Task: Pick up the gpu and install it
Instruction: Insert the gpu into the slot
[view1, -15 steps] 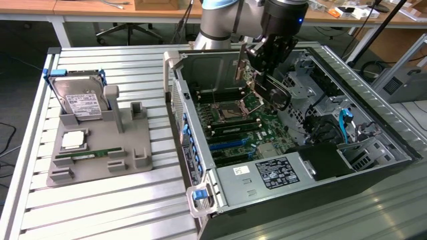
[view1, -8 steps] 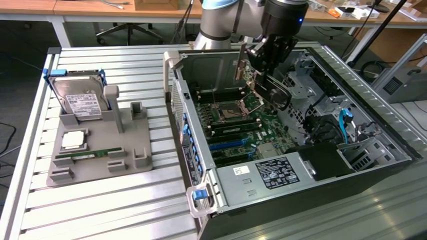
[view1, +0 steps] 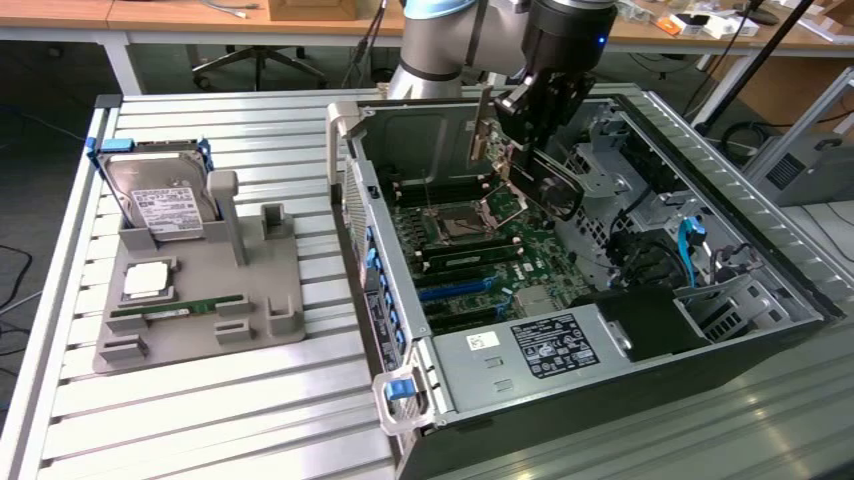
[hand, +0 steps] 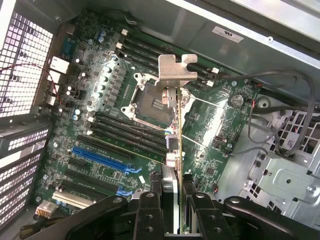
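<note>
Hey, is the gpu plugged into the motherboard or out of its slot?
Out. The gripper holds the gpu edge-on in the air above the motherboard, and the long blue slot lies empty.

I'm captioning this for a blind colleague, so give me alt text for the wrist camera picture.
The gripper holds the graphics card edge-on over the motherboard inside an open computer case, with the card's silver bracket at the upper centre of the picture.
</note>
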